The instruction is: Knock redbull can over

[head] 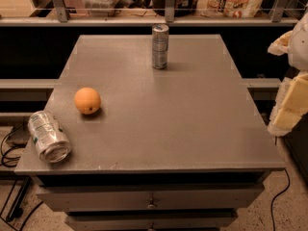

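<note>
The redbull can [160, 46] is a slim silver-and-blue can with a silver top. It stands upright on the grey table [183, 124], near the middle of the far edge. My gripper [290, 107], white and pale yellow, hangs at the right edge of the view, just beyond the table's right side. It is well to the right of the can, nearer the camera, and touches nothing.
An orange [87, 100] sits on the left part of the table. A wider dented silver can with green markings [49, 136] lies on its side at the front left corner. A shelf with bags and containers [231, 1] runs behind the table. Cables [9, 153] lie on the floor at left.
</note>
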`<state>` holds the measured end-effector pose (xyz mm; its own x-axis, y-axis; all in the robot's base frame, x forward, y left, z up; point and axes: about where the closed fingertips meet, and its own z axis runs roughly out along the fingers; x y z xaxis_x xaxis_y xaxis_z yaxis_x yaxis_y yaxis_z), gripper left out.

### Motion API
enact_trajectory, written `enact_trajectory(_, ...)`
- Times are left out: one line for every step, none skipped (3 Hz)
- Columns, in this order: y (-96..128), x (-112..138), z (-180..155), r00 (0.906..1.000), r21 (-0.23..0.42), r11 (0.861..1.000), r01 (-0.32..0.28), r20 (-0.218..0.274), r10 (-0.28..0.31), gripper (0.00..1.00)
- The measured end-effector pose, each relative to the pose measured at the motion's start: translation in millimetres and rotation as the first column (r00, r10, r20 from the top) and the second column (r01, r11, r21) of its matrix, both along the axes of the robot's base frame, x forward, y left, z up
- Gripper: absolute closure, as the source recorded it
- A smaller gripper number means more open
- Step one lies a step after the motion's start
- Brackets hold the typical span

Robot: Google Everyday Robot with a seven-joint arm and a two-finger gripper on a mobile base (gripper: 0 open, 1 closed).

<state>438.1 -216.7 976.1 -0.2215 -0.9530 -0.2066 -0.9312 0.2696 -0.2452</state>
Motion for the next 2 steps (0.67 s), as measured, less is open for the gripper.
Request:
enact_trajectory(0.0, 0.0, 0.1, 1.0, 0.0, 1.0, 0.0, 0.0, 0.0, 0.0)
enact_trajectory(-1.3, 6.0, 2.1, 0.9994, 0.029, 0.999, -0.022, 0.026, 0.022, 0.0)
